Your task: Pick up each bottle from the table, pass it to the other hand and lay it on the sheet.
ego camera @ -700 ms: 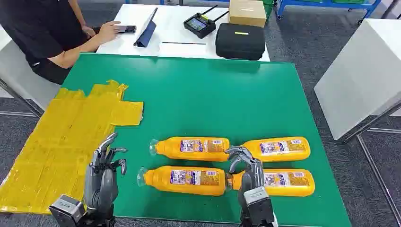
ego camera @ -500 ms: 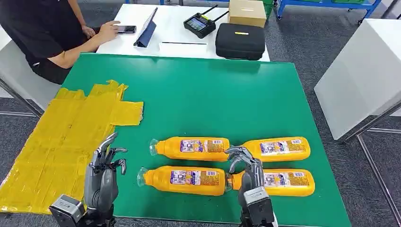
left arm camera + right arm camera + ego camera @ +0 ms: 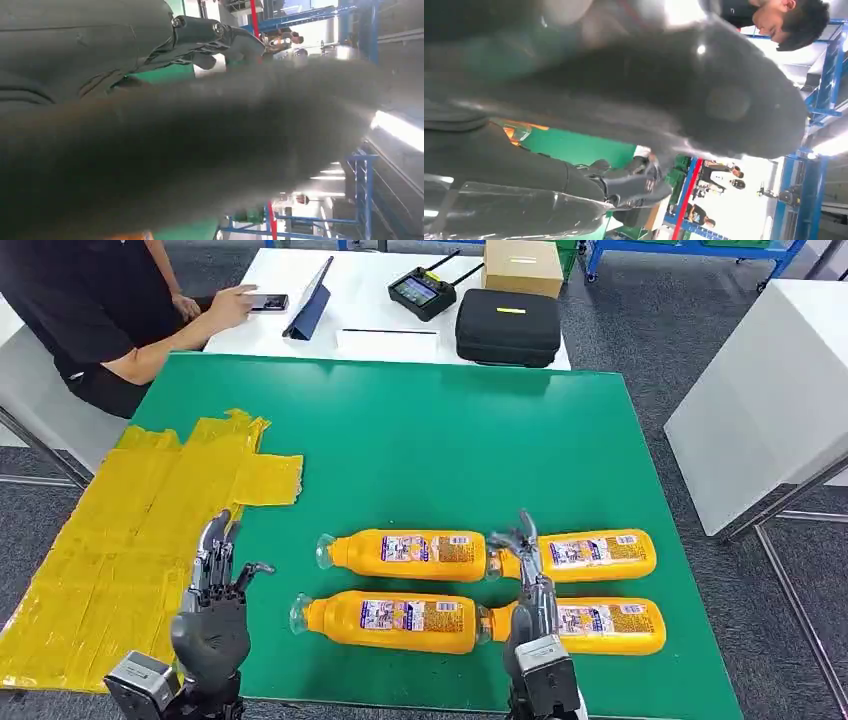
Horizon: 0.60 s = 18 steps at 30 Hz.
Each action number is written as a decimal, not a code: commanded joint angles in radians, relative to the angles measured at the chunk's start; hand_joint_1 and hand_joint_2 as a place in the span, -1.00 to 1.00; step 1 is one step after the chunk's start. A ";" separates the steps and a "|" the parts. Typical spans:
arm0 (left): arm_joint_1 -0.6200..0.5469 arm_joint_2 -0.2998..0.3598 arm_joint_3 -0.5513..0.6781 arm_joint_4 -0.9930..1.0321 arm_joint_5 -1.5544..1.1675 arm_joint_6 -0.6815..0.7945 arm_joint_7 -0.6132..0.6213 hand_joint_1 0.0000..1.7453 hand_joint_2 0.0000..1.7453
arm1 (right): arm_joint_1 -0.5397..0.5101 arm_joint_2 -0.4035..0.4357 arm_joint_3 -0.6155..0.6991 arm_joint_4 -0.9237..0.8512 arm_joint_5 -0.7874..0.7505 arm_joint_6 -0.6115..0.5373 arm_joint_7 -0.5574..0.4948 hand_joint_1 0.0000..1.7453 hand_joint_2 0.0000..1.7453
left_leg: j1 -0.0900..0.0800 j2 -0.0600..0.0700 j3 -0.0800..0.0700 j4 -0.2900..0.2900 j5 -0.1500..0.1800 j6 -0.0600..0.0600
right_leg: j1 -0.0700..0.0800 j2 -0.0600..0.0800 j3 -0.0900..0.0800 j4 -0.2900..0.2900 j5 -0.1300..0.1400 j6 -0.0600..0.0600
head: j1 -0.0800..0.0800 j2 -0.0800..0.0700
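Four orange plastic bottles (image 3: 405, 554) with clear caps lie on their sides in two rows at the near edge of the green table (image 3: 430, 450), presumably grouped within reach of both arms. The right hand (image 3: 530, 575) hovers between the right-side pair, fingers apart, holding nothing. The left hand (image 3: 215, 585), likewise spread and empty, waits beside the crinkled yellow sheet (image 3: 110, 540), seemingly to receive a pass.

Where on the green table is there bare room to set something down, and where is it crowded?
The far half of the green table is bare, between the white table's edge and the bottles. The yellow sheet holds nothing yet. The near middle is crowded: four orange bottles in two rows, with the right hand over them.
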 commanded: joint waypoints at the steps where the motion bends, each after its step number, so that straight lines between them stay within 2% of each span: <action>1: 0.127 -0.158 0.232 -0.258 0.017 -0.188 -0.032 -1.00 -1.00 | 0.049 0.027 0.073 -0.284 -0.200 0.091 -0.130 -1.00 -1.00 | 0.000 -0.001 0.002 -0.001 0.000 0.001 | 0.000 0.000 0.002 0.000 -0.001 -0.003 | 0.000 0.000; 5: 0.128 -0.160 0.233 -0.258 0.009 -0.181 -0.030 -1.00 -1.00 | 0.050 0.028 0.071 -0.283 -0.198 0.089 -0.129 -1.00 -1.00 | 0.000 -0.001 0.004 -0.001 -0.001 0.001 | 0.000 0.000 0.003 0.000 -0.001 -0.005 | 0.000 0.000; 6: 0.128 -0.160 0.233 -0.258 0.009 -0.181 -0.030 0.88 -1.00 | 0.050 0.028 0.071 -0.283 -0.198 0.089 -0.129 0.76 -1.00 | 0.000 -0.001 0.003 -0.001 -0.001 0.001 | 0.000 0.000 0.002 0.000 -0.001 -0.004 | 0.000 0.000; 11: 0.128 -0.160 0.233 -0.258 0.009 -0.181 -0.030 0.88 -1.00 | 0.050 0.028 0.071 -0.283 -0.198 0.089 -0.129 0.76 -1.00 | -0.001 -0.001 0.004 -0.001 -0.001 0.001 | 0.000 0.000 0.004 0.000 -0.002 -0.005 | 0.000 0.000; 13: 0.128 -0.160 0.233 -0.258 0.009 -0.181 -0.030 1.00 -1.00 | 0.050 0.028 0.071 -0.283 -0.198 0.089 -0.129 1.00 -1.00 | 0.000 -0.001 0.004 -0.001 -0.001 0.001 | 0.000 0.000 0.003 0.000 -0.001 -0.005 | 0.000 0.000; 18: 0.129 -0.164 0.237 -0.256 0.003 -0.172 -0.027 1.00 -1.00 | 0.050 0.028 0.072 -0.281 -0.193 0.089 -0.128 1.00 -1.00 | 0.000 0.000 0.003 -0.001 -0.001 0.001 | 0.000 0.000 0.002 0.000 -0.001 -0.004 | 0.000 0.000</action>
